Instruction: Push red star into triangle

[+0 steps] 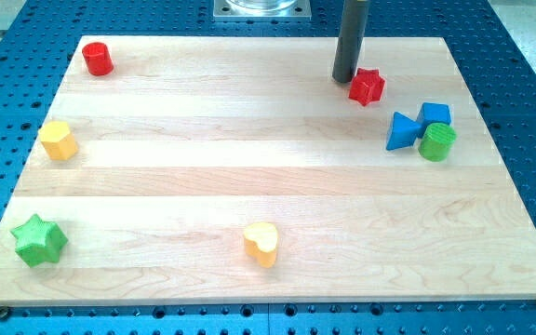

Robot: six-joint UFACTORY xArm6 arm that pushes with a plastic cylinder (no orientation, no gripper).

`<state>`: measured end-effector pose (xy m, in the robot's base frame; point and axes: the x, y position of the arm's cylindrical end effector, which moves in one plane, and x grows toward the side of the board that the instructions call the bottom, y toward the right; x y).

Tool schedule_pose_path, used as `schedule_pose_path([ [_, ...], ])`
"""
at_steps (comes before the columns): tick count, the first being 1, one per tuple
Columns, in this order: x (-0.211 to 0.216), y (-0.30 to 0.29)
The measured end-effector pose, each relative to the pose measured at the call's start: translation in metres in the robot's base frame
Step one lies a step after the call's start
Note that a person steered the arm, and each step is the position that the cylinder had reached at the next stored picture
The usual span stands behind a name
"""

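Wooden board (249,186), my tip (344,79) touching red star (367,87), blue triangle (400,131) near, no jaws.

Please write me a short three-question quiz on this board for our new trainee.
1. True or false: my tip stands at the view's left of the red star, close against it.
2. Which block is nearest the blue triangle? A) green cylinder B) yellow heart C) green star
3. What colour is the cylinder in the board's top left corner?

Key: 1 true; 2 A; 3 red, the red cylinder.
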<state>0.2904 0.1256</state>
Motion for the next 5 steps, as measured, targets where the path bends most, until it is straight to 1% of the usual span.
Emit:
schedule_pose_path([
  [2,0.056,0.024],
  [3,0.056,0.023],
  [4,0.021,0.026],
  [5,0.021,0.043],
])
